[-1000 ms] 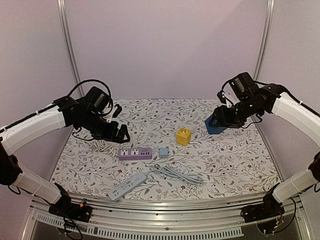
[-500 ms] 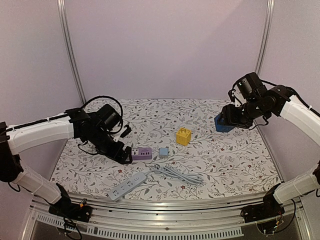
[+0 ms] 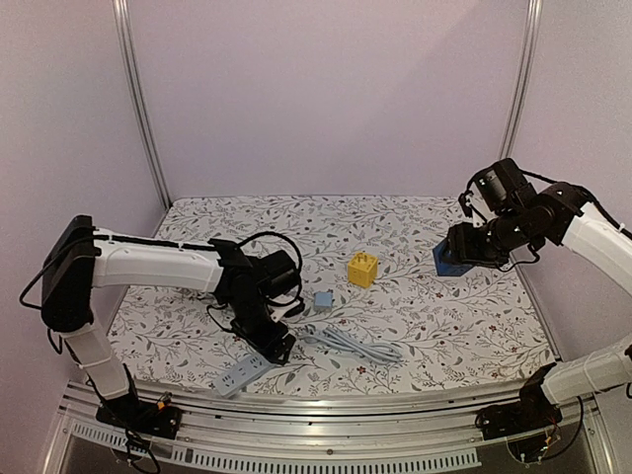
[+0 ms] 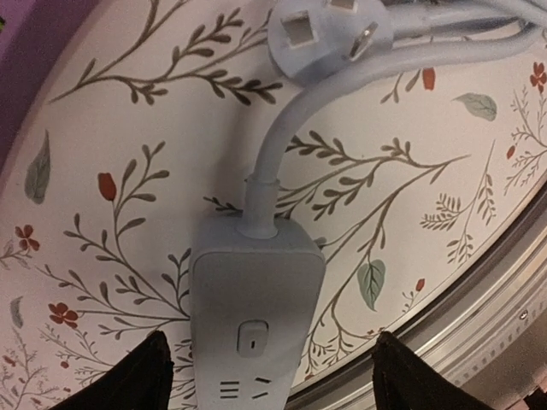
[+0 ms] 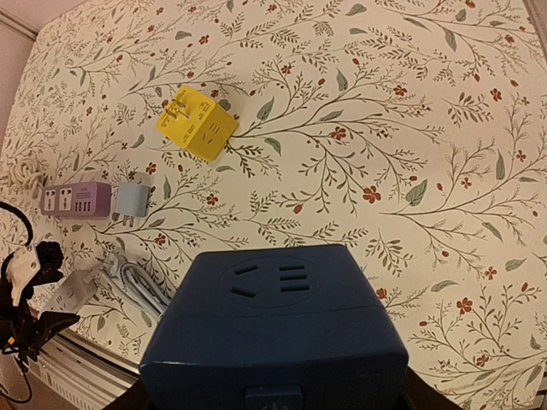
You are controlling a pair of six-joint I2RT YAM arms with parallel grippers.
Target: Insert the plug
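A grey power strip (image 3: 242, 373) lies near the table's front edge. Its cable (image 3: 355, 344) ends in a white three-pin plug (image 4: 329, 38) lying pins up on the cloth. My left gripper (image 3: 273, 345) hovers over the strip's cable end (image 4: 256, 316). It is open, with one dark finger (image 4: 145, 376) on each side and neither touching. My right gripper (image 3: 462, 249) hangs at the far right above the table, shut on a blue socket cube (image 5: 282, 333) whose socket face points toward the wrist camera.
A yellow cube adapter (image 3: 362, 269) stands mid-table, with a small light-blue adapter (image 3: 323, 299) just in front of it. A purple power strip (image 5: 77, 201) lies left of those, hidden behind my left arm in the top view. A metal rail (image 3: 326, 410) borders the table's front.
My left arm swung from the back left, across the purple strip, down to the grey strip's cable end, and its jaws narrowed. My right arm carried the blue cube further right.
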